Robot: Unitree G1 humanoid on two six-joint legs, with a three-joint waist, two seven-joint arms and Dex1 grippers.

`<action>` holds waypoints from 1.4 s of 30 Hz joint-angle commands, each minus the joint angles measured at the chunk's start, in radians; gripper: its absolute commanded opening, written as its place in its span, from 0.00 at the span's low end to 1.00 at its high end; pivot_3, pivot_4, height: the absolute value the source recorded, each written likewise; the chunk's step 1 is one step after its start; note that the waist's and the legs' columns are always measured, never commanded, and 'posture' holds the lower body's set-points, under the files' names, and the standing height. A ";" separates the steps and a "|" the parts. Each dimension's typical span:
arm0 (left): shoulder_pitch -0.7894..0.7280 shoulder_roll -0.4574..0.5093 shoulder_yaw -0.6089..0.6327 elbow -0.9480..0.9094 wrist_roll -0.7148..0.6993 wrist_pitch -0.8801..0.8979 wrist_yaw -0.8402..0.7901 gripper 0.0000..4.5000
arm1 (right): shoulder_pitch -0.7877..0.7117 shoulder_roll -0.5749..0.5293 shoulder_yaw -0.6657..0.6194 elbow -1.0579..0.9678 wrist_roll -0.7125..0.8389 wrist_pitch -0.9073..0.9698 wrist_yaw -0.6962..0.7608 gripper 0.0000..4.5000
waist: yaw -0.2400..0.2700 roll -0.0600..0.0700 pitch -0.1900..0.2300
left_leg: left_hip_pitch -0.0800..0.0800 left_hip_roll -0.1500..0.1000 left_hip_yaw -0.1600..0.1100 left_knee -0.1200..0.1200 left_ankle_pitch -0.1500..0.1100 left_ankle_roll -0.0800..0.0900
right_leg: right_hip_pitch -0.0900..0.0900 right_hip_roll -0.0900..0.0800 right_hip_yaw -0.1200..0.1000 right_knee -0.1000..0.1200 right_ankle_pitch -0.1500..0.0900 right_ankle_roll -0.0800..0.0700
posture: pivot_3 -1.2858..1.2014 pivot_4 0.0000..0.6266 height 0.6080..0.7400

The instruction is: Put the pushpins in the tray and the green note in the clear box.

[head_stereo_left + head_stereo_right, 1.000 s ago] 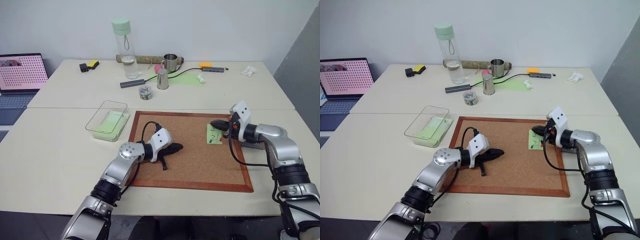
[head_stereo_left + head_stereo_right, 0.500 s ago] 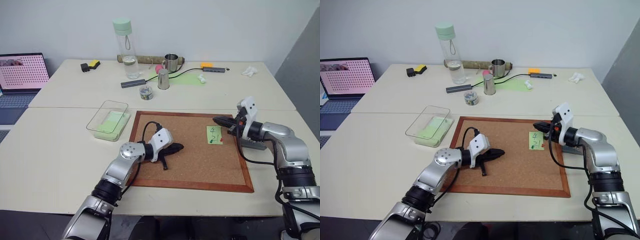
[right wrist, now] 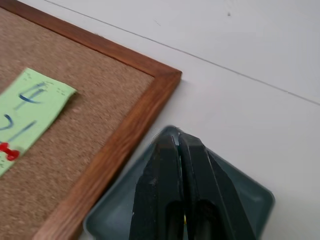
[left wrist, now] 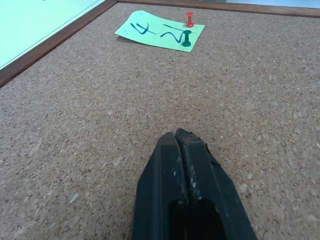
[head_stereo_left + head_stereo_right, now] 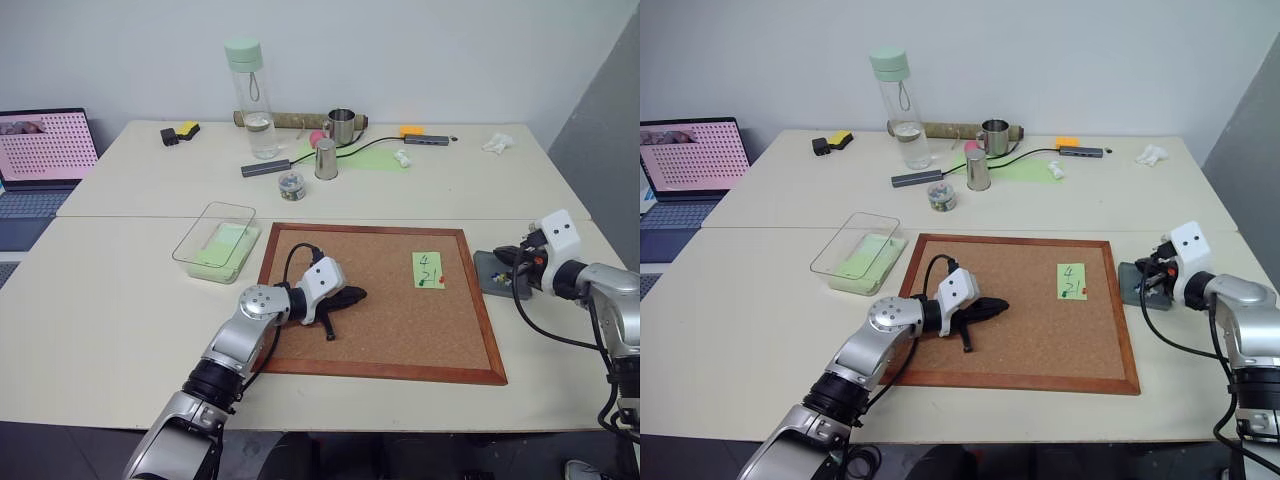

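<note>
- The green note (image 5: 427,270) lay flat on the cork board (image 5: 385,330), near its right edge, long axis running front to back.
- A red pushpin (image 4: 189,20) and a green pushpin (image 4: 186,38) stood at its near end.
- The right gripper (image 5: 512,262) hovered over the tray (image 5: 489,272), fingers closed; anything between them couldn't be made out.
- The left gripper (image 5: 352,295) hovered over the cork, fingers closed and empty.

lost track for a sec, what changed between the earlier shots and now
The right gripper, shut, swung away from the green note, off the cork board, to above the tray. The left gripper stayed shut above the board; note, red pushpin and green pushpin unmoved.
</note>
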 commanded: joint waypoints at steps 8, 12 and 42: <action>0.031 0.011 -0.033 0.041 0.048 0.029 -0.003 0.00 | -0.042 0.005 -0.021 0.061 -0.017 -0.010 -0.046 0.50 | -0.001 0.001 -0.001 | 0.000 0.000 0.000 0.000 0.000 0.000 | 0.000 0.000 0.000 0.000 0.000 0.000 | 0.52 0.24 1.00; 0.032 0.012 -0.032 0.040 0.048 0.029 -0.003 0.00 | -0.041 0.001 -0.058 0.014 0.024 0.009 -0.031 0.69 | -0.001 0.001 -0.001 | 0.000 0.000 0.000 0.000 0.000 0.000 | 0.000 0.000 0.000 0.000 0.000 0.000 | 0.52 0.24 1.00; 0.060 0.036 -0.028 0.002 0.052 0.046 -0.009 0.00 | 0.068 0.124 0.125 -0.122 0.041 -0.154 0.108 0.35 | -0.002 0.000 -0.002 | 0.002 0.000 0.000 -0.001 0.000 0.000 | 0.001 0.000 0.000 -0.001 0.000 0.000 | 0.52 0.24 1.00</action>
